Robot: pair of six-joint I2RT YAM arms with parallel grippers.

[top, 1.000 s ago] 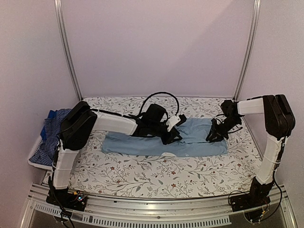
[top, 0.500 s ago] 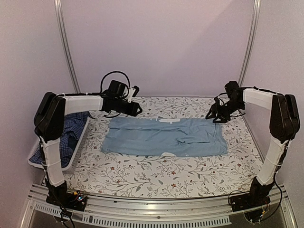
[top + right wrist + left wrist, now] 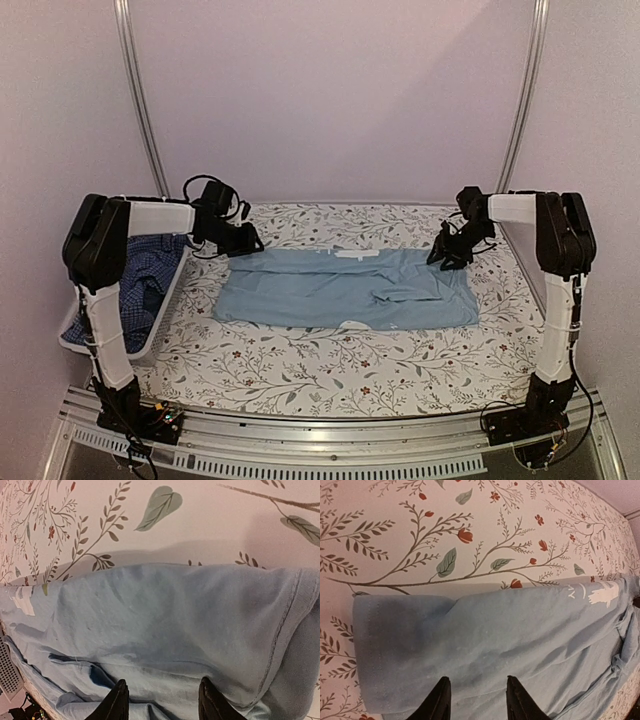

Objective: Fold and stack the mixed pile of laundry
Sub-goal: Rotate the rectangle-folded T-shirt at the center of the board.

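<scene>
A light-blue shirt (image 3: pixel 345 290) from the laundry pile lies spread flat across the middle of the table. Part of its white print shows at the far edge. My left gripper (image 3: pixel 248 240) hovers at the shirt's far left corner. In the left wrist view the gripper (image 3: pixel 477 682) is open just above the fabric (image 3: pixel 485 635), near the hem. My right gripper (image 3: pixel 446 254) is at the far right corner. It (image 3: pixel 163 682) is also open over the shirt (image 3: pixel 175 615), with nothing pinched. A dark blue checked shirt (image 3: pixel 140 275) lies in the basket.
A white plastic basket (image 3: pixel 168 298) stands at the table's left edge with more blue garments in it. The flowered tablecloth (image 3: pixel 330 370) covers the table. Metal frame posts (image 3: pixel 140 100) rise at the back corners, and a wall stands close behind.
The left arm left the middle of the shirt and the right arm its right end; both swung out toward the back, and have now come down at its far corners. The right gripper opened wider. The shirt lies as before.
</scene>
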